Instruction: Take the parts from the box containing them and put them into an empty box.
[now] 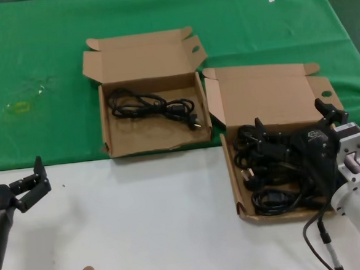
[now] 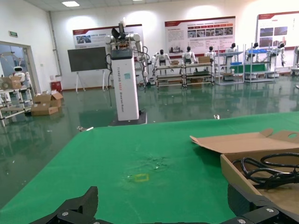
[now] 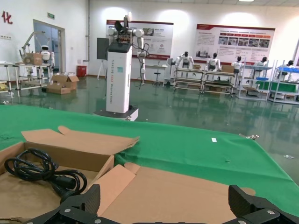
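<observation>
While left claw (image 1: 30, 184) idles, right claw (image 1: 294, 127) hovers open.

Both boxes are showing plain brown cardboard, matt: the left box (image 1: 149, 94) and the right box (image 1: 270, 98). Cords (image 1: 159, 105) inside are looking like black rubbery plastic w/ slight sheen; same for the pile (image 1: 262, 166) on the right. Green cloth (image 1: 40, 77) is lying matt, a bit scuffed. White tabletop (image 1: 142, 218) is reading smooth, low gloss. Right gripper (image 1: 294, 133) is matt black plastic on a brushed metal wrist; left gripper (image 1: 29, 182) is matt black too
</observation>
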`<state>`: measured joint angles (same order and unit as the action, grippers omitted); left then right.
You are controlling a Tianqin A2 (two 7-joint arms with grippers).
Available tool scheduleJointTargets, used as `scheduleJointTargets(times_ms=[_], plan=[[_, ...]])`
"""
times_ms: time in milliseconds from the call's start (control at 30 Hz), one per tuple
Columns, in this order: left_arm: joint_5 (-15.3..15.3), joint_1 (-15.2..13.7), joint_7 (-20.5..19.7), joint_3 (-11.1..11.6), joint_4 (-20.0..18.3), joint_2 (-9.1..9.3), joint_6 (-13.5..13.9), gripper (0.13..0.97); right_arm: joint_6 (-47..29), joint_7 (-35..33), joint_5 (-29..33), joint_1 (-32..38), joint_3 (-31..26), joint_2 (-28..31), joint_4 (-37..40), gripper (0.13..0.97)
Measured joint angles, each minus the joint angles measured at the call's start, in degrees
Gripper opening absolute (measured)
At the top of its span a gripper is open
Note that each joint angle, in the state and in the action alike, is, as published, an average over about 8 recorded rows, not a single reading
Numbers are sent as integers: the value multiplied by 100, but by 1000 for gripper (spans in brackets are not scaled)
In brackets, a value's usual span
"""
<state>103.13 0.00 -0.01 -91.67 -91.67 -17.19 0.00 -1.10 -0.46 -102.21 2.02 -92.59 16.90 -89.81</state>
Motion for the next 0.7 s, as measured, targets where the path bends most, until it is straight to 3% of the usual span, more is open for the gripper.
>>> scheduleJointTargets(times_ms=[700], plan=[[0, 0, 1, 0, 0, 0, 0, 966, 0, 0, 0, 0, 0, 0, 0, 966]])
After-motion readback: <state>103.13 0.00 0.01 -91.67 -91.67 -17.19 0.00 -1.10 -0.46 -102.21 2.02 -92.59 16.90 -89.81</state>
